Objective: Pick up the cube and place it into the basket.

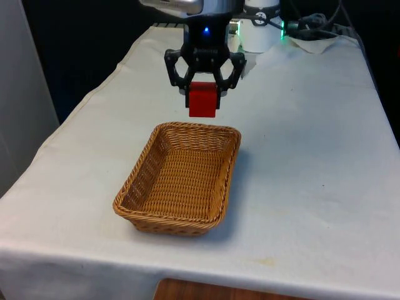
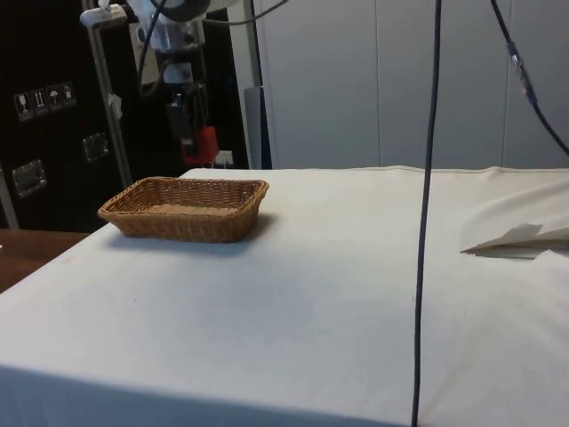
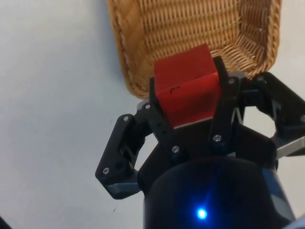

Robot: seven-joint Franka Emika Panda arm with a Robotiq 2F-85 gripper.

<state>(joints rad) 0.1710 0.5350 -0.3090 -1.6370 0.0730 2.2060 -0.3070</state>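
A red cube (image 1: 202, 99) hangs in the air with my black gripper (image 1: 203, 94) shut on it, its lower half sticking out below the fingers. It is just above and behind the far rim of a woven wicker basket (image 1: 167, 215) on the white cloth. In the side view the cube (image 2: 207, 146) is held well above the basket (image 2: 178, 221), over its far edge. The wrist view has the cube (image 3: 188, 86) clamped between both fingers (image 3: 157, 121), with the basket's rim (image 3: 125, 52) below it.
A crumpled white paper or cloth (image 1: 312, 44) lies at the table's far end on the front view's right. In the side view a black cable (image 2: 428, 213) hangs down in the foreground, and folded cloth (image 2: 520, 240) lies at the right.
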